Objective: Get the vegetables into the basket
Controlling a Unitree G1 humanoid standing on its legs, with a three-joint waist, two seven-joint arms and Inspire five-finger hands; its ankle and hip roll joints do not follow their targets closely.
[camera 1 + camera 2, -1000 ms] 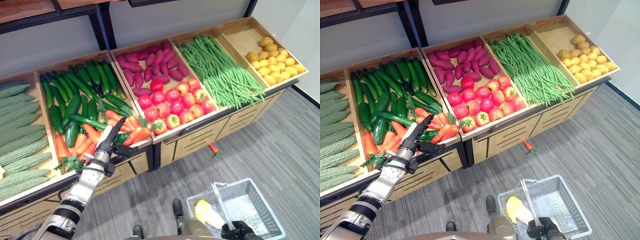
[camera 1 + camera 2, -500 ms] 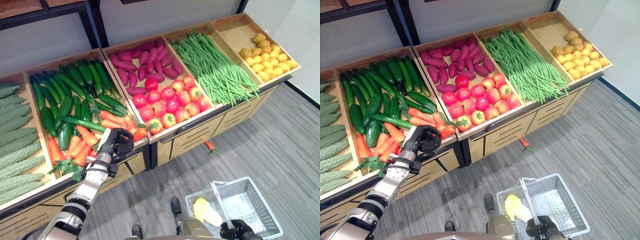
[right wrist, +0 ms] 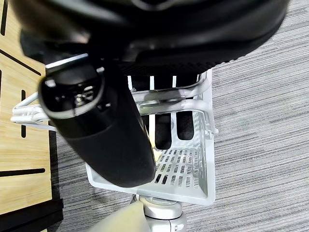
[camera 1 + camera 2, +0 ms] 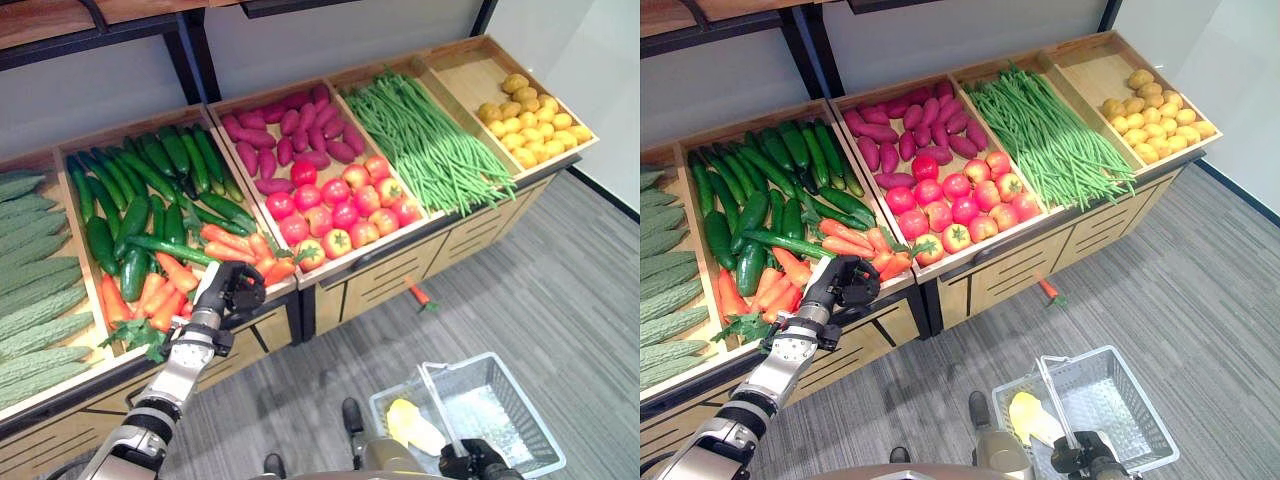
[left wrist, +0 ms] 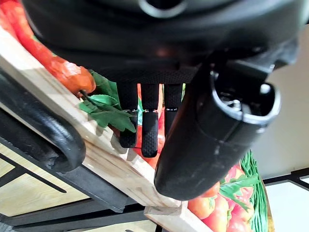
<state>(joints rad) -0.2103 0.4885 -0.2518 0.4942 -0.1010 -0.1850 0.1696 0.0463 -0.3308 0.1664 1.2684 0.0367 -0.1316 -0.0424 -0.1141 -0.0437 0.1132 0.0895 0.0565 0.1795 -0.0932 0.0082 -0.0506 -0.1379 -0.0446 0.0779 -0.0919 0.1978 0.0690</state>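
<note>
My left hand (image 4: 232,291) is at the front edge of the wooden bin (image 4: 283,291) that holds the carrots (image 4: 240,245) and the cucumbers (image 4: 145,180). My fingers (image 5: 149,126) are curled down, empty, by the bin's front rim. My thumb is bent toward them.

My right hand (image 4: 475,461) is lower, well above the floor. Its fingers (image 3: 163,130) are wrapped around the white handle (image 4: 437,400) of the basket (image 4: 520,420). The basket hangs over the grey carpet (image 4: 560,300). A yellow and white thing (image 4: 410,425) lies inside the basket.

The next bins hold purple sweet potatoes (image 4: 285,135), red tomatoes (image 4: 340,205), green beans (image 4: 430,145) and yellow potatoes (image 4: 530,110). One small carrot (image 4: 422,296) lies on the carpet near the bins.
</note>
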